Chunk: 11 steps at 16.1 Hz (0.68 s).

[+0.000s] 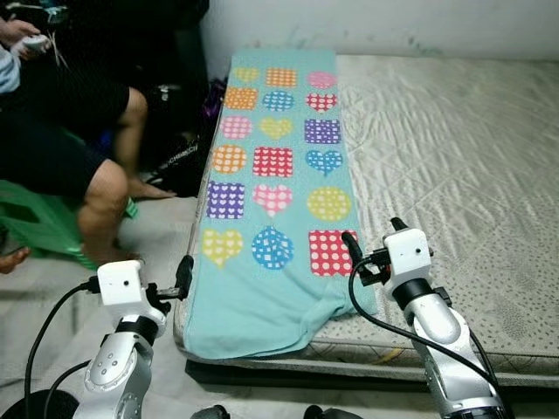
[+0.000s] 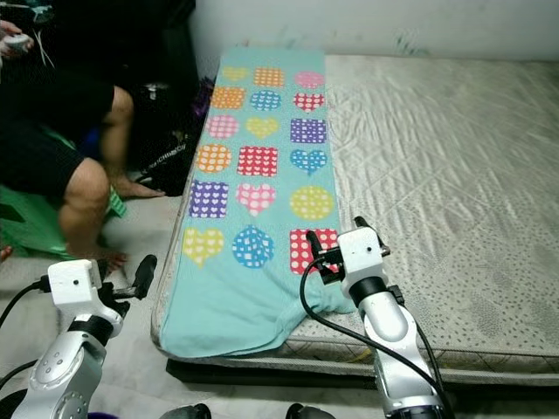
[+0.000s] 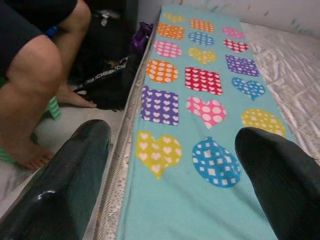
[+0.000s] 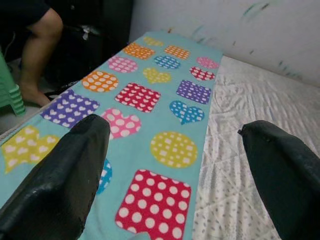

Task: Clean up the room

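A turquoise blanket (image 1: pixel 278 183) printed with dotted hearts, circles and squares lies flat along the left side of a bare mattress (image 1: pixel 454 166), its near end hanging over the mattress edge. My left gripper (image 1: pixel 183 275) hovers open beside the blanket's near left corner, off the side of the bed. The left wrist view looks between its fingers (image 3: pixel 75 170) at the blanket (image 3: pixel 200 100). My right gripper (image 1: pixel 374 237) is open just above the blanket's near right corner, by the red dotted square (image 1: pixel 330 251). Nothing is held in either gripper.
A person (image 1: pixel 61 131) sits at the left on a green stool (image 1: pixel 35 223), legs near the bed. A black bag (image 1: pixel 179 157) lies on the floor against the mattress side. A white wall (image 1: pixel 393 22) stands behind the bed. The quilted mattress stretches to the right.
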### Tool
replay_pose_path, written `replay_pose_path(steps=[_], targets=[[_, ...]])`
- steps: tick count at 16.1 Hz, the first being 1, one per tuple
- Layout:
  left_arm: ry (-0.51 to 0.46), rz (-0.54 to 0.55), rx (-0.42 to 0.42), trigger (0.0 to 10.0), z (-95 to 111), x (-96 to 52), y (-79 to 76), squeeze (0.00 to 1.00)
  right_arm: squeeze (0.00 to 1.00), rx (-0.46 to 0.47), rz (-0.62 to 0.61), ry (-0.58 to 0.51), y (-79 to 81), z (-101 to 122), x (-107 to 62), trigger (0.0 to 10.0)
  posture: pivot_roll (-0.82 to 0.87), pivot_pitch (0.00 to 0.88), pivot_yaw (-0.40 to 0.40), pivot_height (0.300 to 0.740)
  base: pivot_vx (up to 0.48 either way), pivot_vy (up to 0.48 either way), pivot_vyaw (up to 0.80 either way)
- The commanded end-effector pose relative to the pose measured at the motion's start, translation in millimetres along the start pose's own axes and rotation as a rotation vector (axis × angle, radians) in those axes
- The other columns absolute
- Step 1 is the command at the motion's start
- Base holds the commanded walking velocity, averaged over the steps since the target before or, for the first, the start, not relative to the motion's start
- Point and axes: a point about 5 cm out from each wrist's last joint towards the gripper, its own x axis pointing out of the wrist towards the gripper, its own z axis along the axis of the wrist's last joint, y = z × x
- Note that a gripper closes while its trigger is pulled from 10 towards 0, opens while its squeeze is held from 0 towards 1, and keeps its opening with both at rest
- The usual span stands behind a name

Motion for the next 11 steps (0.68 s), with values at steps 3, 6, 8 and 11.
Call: replay_pose_path(steps=[3,6,8,11], targets=[[0.025,0.015,0.014,10.0,-3.8,0.3,3.6,0.00,0.00,0.013,-0.024,0.000,-4.1,-0.9,-0.1,10.0,-0.17,0.123,0.013,0.740,0.000,0.000,0.00],[0.028,0.032,0.025,10.0,-4.3,5.7,5.0,0.00,0.00,-0.002,-0.052,0.013,-5.3,-5.0,-1.9,10.0,-0.17,0.111,0.016,0.740,0.000,0.000,0.00],[0.019,0.039,0.024,10.0,-1.5,11.9,4.3,0.00,0.00,0.003,-0.050,0.008,-4.4,-2.8,3.0,10.0,-0.19,0.107,0.028,0.740,0.000,0.000,0.00],[0.032,0.027,0.009,10.0,-5.1,21.5,-1.0,0.00,0.00,0.001,-0.072,-0.012,-9.0,3.2,11.6,10.0,-0.28,0.099,0.070,0.740,0.000,0.000,0.00]])
